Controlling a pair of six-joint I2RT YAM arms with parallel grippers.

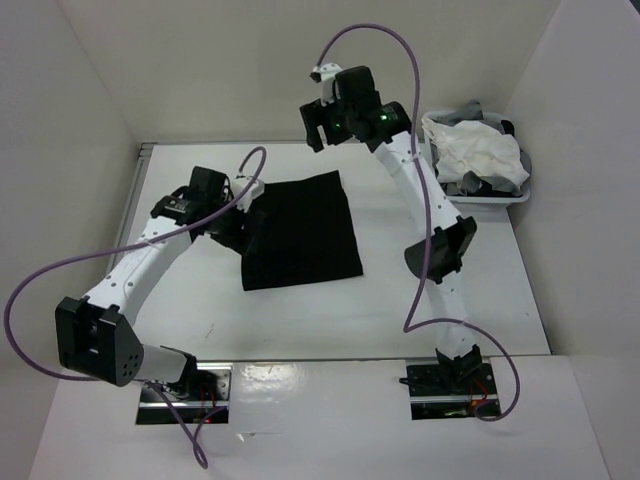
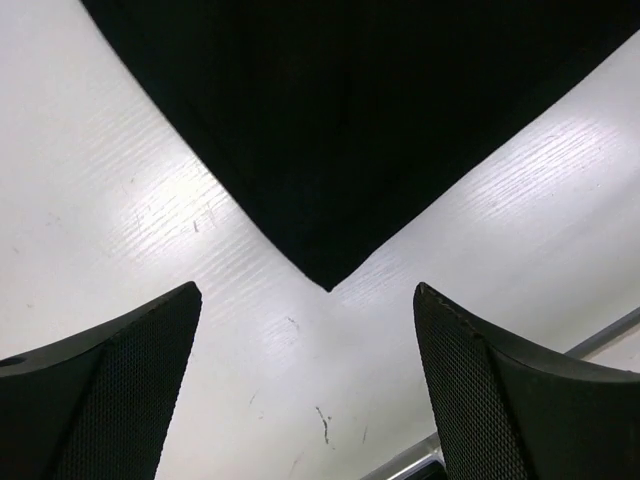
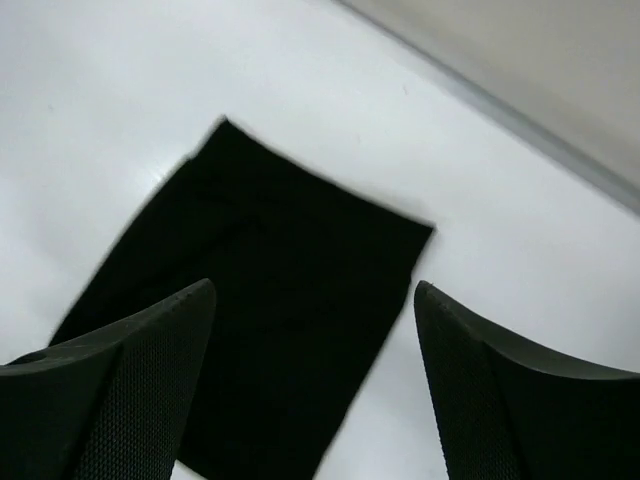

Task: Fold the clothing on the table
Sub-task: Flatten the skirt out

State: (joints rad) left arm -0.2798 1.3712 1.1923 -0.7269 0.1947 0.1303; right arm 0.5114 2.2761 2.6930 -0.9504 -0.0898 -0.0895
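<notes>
While left tool (image 2: 305, 300) and right tool (image 3: 312, 290) gaped empty, a shallow nine-o'clock pinch risked bunching the clothing (image 1: 300, 230).

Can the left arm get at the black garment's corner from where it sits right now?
Probably yes. The left gripper stands open well above the table. A corner of the clothing points straight into the gap between its fingers, and only bare tabletop lies between them.

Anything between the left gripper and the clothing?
No. The left wrist view shows only bare table between the open left gripper and the corner of the clothing.
</notes>
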